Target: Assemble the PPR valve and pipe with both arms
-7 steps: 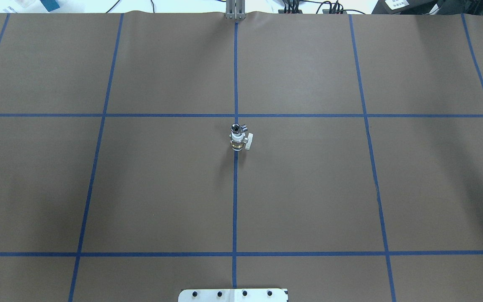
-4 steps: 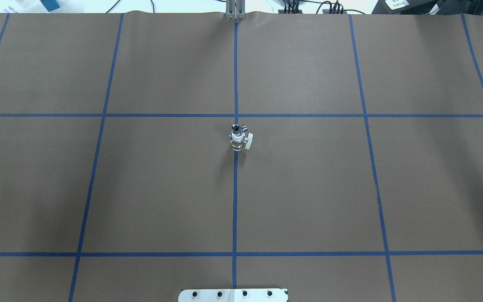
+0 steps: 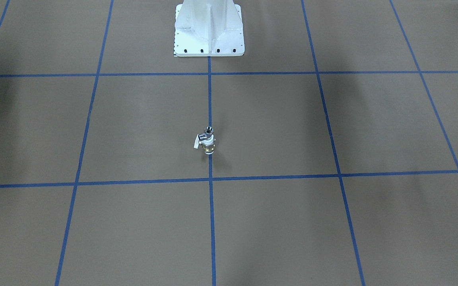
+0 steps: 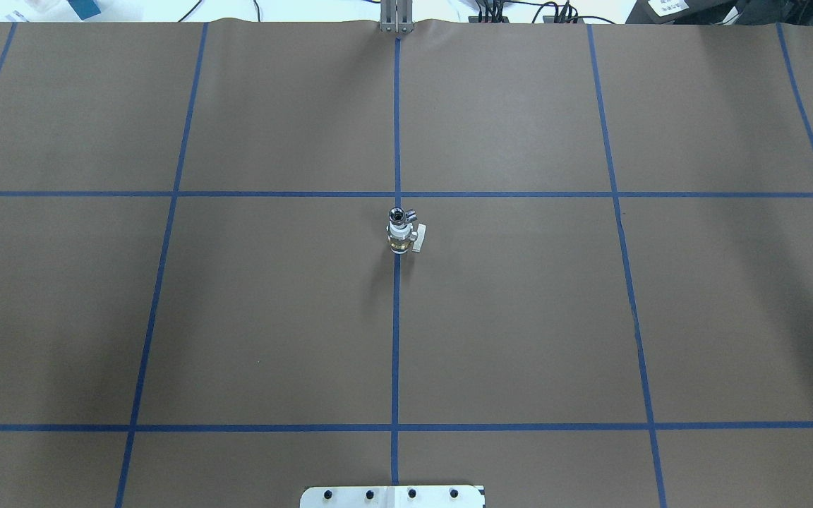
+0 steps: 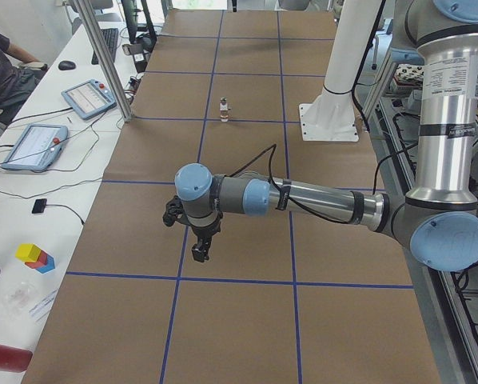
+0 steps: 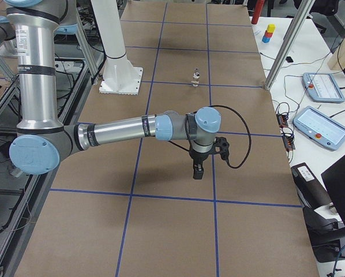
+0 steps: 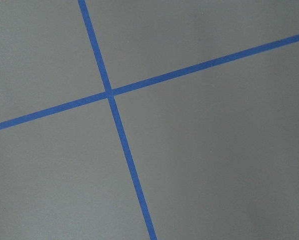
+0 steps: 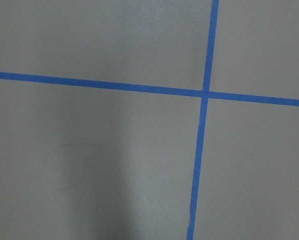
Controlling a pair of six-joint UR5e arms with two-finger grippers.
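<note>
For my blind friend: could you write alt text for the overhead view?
A tiny PPR valve stands upright on the middle blue tape line of a brown table, a short silvery pipe in its top. A white base plate shows at the bottom edge.

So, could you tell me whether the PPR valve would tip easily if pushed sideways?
Probably: the PPR valve stands upright on a narrow end, taller than wide. Its brass middle suggests weight for its size. Toppled, its side lever would likely stop rolling.

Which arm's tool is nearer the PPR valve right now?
Neither clearly; it looks about even. The left tool hovers far out toward the left end of the table, the right tool far toward its right end. The PPR valve stands midway between them.
</note>
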